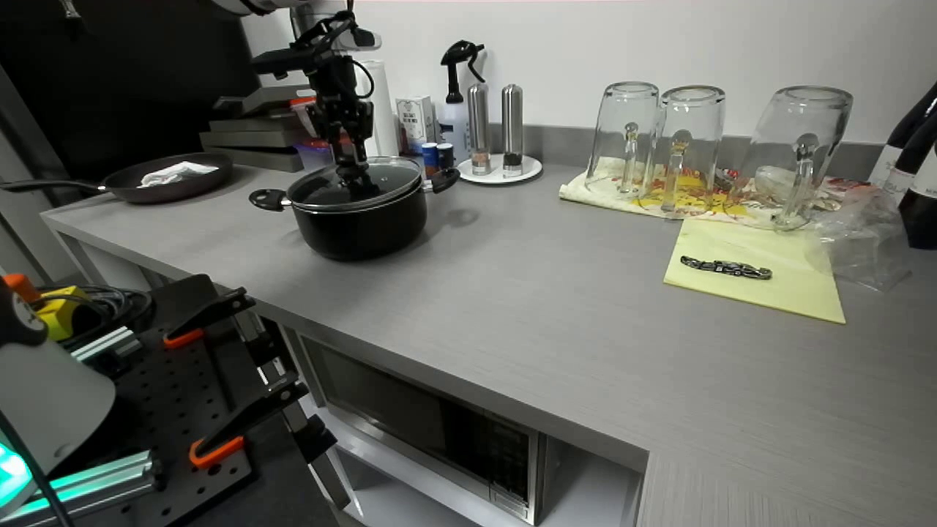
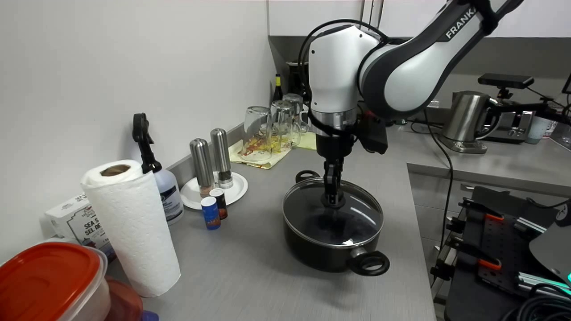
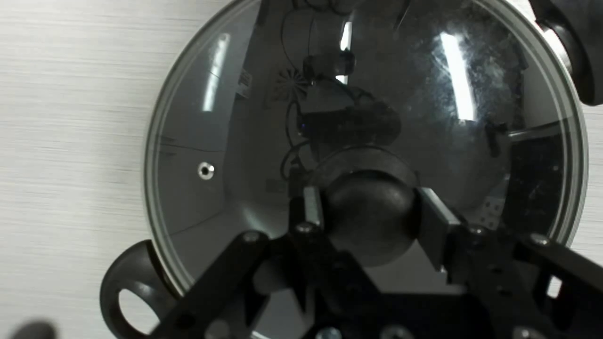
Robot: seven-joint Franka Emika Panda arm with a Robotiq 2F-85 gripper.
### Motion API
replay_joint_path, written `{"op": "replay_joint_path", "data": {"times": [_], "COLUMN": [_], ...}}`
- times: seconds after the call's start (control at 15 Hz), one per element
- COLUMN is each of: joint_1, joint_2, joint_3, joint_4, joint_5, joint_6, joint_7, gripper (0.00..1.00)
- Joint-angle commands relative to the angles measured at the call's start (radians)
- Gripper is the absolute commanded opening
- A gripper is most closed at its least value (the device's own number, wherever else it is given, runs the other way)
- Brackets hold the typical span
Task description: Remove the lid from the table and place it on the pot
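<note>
Arm (image 2: 410, 89) marked "FRANK" above black pot (image 2: 308, 247), box (image 2: 82, 218) reading "SEA S" left of pot in an exterior view, glass lid (image 2: 337, 220) on pot, pincer (image 3: 369, 207) clamped on lid's knob (image 3: 371, 223)

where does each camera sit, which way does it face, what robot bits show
In an exterior view: raised above the counter, facing across it to the wall; claw, part of the arm and apparently the base show.
In an exterior view: raised near the paper roll, facing along the counter to the mugs; claw and more arm show.
Wrist view: mounted on the arm, facing down on the lid; claw fingers show at the bottom.
All three share lid, pot and claw; both exterior views also share the mugs.
</note>
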Motion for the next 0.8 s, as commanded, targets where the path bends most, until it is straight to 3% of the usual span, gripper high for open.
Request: {"op": "replay_joint_path", "data": {"times": [0.0, 0.73], "joint_1": [-0.002, -0.002], "joint_2": [-0.019, 0.007], "joint_3": [0.004, 0.005], "joint_4": [0.004, 0.016], "joint_5": [0.019, 0.021], "joint_6": [-0.027, -0.037], "joint_7": [-0.017, -0.021], "gripper": [0.25, 0.25]}}
